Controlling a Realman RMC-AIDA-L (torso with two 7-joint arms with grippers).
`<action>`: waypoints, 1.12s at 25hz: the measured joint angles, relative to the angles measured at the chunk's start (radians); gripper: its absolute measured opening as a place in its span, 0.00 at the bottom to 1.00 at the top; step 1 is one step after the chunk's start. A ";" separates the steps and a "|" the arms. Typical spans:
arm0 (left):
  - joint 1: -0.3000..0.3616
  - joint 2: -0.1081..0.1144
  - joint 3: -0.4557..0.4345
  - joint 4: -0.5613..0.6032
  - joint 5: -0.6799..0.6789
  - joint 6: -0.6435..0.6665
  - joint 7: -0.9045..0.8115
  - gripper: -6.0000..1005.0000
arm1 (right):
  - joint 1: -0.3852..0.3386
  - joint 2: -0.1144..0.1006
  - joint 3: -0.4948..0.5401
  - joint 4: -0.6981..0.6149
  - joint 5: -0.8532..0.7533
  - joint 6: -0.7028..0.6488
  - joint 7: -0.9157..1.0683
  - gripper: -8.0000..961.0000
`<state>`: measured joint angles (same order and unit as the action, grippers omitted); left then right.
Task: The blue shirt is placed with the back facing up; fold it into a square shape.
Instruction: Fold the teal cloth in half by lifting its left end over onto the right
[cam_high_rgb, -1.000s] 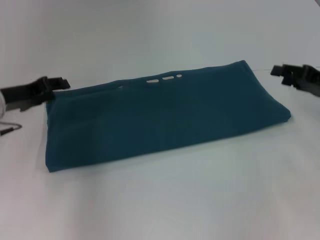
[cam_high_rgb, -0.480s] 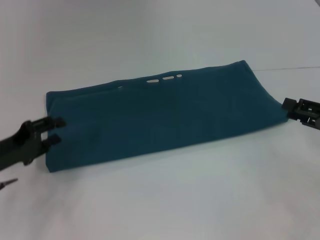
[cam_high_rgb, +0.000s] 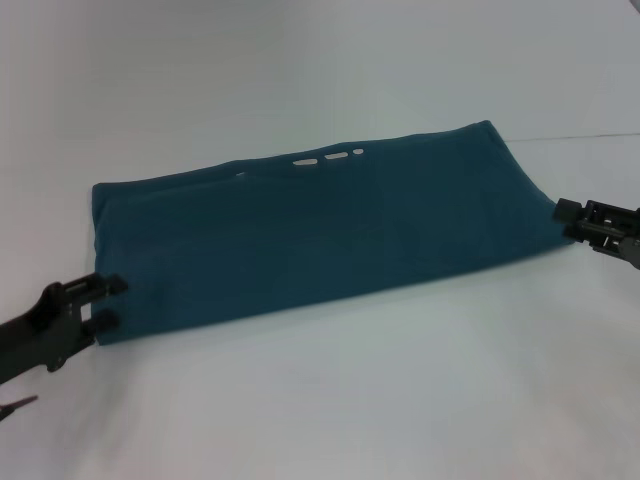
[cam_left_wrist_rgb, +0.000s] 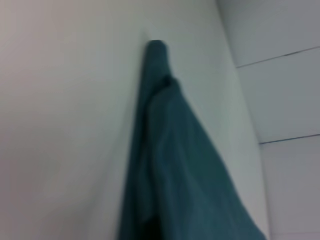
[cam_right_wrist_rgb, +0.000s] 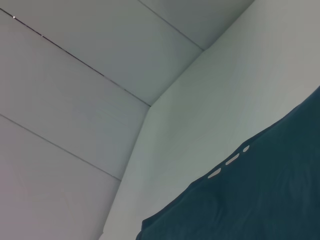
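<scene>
The blue shirt (cam_high_rgb: 320, 230) lies on the white table (cam_high_rgb: 330, 400) as a long folded band, running from near left to far right. My left gripper (cam_high_rgb: 107, 302) is open at the band's near left corner, one finger above the other beside the cloth edge. My right gripper (cam_high_rgb: 572, 222) is at the band's near right corner, well above the edge. The left wrist view looks along the blue shirt (cam_left_wrist_rgb: 175, 165) from its end. The right wrist view shows the blue shirt (cam_right_wrist_rgb: 260, 200) and its far edge.
Small white gaps (cam_high_rgb: 330, 157) show along the shirt's far edge. A thin dark wire end (cam_high_rgb: 18, 404) lies near my left arm at the lower left. The table meets a pale wall behind, with a seam line (cam_high_rgb: 590, 136) at the right.
Both grippers have come from the shirt's far corners toward me along its short ends. They now sit at the near left and near right corners. The shirt has not moved.
</scene>
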<state>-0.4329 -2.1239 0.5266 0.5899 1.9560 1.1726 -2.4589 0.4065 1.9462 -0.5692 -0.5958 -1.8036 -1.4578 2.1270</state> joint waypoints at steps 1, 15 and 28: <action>0.001 0.000 0.000 -0.007 0.007 -0.008 0.003 0.54 | 0.000 0.001 0.000 0.000 0.000 0.003 0.000 0.61; 0.025 0.011 -0.070 0.003 0.044 0.099 0.019 0.54 | -0.005 -0.003 -0.006 0.016 -0.024 0.022 -0.002 0.61; 0.033 0.016 -0.103 0.027 0.159 0.106 -0.151 0.54 | -0.006 -0.006 -0.001 0.021 -0.040 0.025 -0.002 0.62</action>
<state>-0.3995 -2.1080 0.4233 0.6171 2.1154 1.2785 -2.6102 0.4003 1.9404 -0.5705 -0.5750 -1.8434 -1.4331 2.1253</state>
